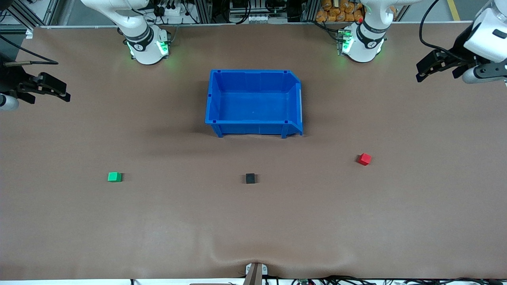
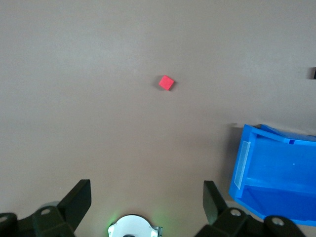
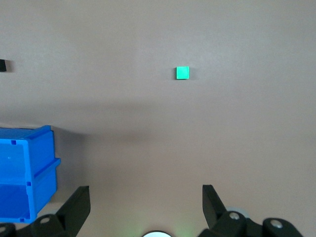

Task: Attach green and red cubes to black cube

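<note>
Nothing joined yet: small green cube, matte black cube and red cube lie well apart on the brown desk; the left tool and right tool hover open at its ends, so a first pick likely comes next.

Three cubes, one bin

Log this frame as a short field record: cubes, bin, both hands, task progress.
green cube: on the table toward the right arm's end, apart from the others
black cube: on the table, nearer the front camera than the blue bin
red cube: toward the left arm's end, alone
blue bin: empty
left hand: open, raised at its end of the table, waiting
right hand: open, raised at its end
progress: no cubes joined yet
</note>
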You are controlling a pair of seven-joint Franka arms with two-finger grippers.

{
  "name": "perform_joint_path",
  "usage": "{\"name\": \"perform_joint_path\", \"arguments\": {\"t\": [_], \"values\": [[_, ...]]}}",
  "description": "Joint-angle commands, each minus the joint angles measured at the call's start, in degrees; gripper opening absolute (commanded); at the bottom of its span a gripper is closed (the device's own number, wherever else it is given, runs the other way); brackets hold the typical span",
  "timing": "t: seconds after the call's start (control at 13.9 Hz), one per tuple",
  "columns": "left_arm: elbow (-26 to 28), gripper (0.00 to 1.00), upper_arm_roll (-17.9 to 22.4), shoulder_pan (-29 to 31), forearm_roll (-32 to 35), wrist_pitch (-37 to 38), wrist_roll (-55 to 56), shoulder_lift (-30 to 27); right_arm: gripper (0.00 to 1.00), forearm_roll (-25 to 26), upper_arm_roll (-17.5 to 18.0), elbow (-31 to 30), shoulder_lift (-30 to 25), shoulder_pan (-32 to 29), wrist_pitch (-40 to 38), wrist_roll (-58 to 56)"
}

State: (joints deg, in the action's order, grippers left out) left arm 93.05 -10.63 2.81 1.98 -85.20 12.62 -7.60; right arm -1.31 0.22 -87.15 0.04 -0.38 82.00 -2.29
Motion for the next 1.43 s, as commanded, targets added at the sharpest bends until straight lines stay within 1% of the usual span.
{"name": "perform_joint_path", "arguments": {"t": [0.0,0.22,0.43,0.57,0.86,0.93,1.0,1.36], "values": [[-2.70,1.00,-0.09,0.18,0.13,1.35,-0.68,1.71,1.00,0.96,0.14,-0.56,-0.74,0.03,-0.97,0.36],[-2.61,1.00,0.08,0.27,-0.04,1.35,-0.49,1.80,1.00,0.87,0.14,-1.35,0.14,0.21,-1.05,0.18],[-2.44,1.00,0.26,0.27,-0.05,1.35,-0.41,1.71,1.00,0.87,0.14,-4.15,0.49,-0.23,0.08,-2.63],[-2.52,1.00,0.26,0.27,-0.40,1.35,-0.41,1.63,1.00,0.96,0.05,-8.18,0.67,-0.15,4.28,-2.63],[-2.35,1.00,0.08,0.26,0.13,1.27,-0.49,1.62,1.00,1.13,0.05,-18.03,1.36,-0.14,16.23,-2.63],[-2.44,1.00,0.26,0.35,0.04,1.26,-0.93,1.71,1.00,1.22,0.05,-19.18,2.76,-0.32,18.00,-2.72],[-2.44,1.00,0.26,0.44,0.04,1.26,-0.93,1.71,1.00,1.22,0.05,-19.46,5.30,-0.41,19.58,-2.72],[-1.91,1.00,0.26,0.35,0.04,1.26,-0.32,1.80,1.00,1.22,0.05,-19.63,15.94,-0.32,27.84,-2.63]]}}
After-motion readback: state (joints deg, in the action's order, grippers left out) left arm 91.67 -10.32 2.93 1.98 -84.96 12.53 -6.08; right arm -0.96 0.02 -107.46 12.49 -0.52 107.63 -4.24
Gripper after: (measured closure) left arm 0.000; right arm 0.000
